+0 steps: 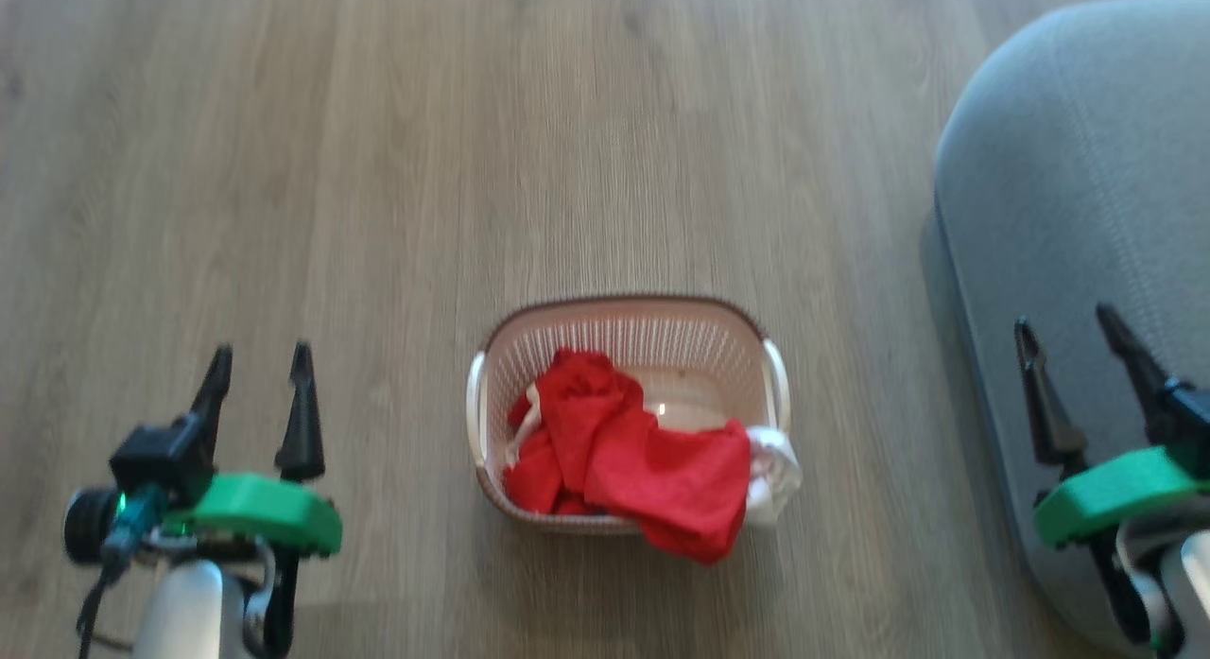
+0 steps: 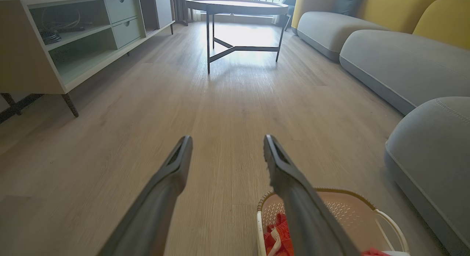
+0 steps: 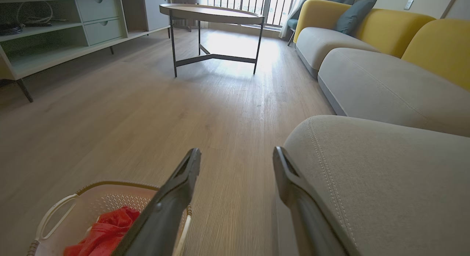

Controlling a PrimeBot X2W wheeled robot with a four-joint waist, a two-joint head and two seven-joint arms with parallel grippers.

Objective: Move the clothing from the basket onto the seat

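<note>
The cream basket (image 1: 700, 342) sits on the wood floor in the middle of the head view. Red clothing (image 1: 643, 456) fills its near half and hangs over the front rim, with a white piece (image 1: 775, 470) draped over the right corner. The grey seat (image 1: 1078, 215) rises at the right. My left gripper (image 1: 260, 361) hovers open to the left of the basket, holding nothing. Above the seat's near edge, my right gripper (image 1: 1063, 323) stands open and empty. The wrist views show the basket (image 2: 352, 208) (image 3: 106, 197), the red clothing (image 2: 281, 235) (image 3: 106, 230) and the seat (image 2: 433, 145) (image 3: 385, 175).
A round table (image 3: 213, 13) on dark legs stands farther along the floor. A low shelf unit (image 2: 73, 39) with drawers lines the left wall. More grey sofa cushions (image 3: 382, 83) with yellow backs (image 3: 437, 46) run along the right.
</note>
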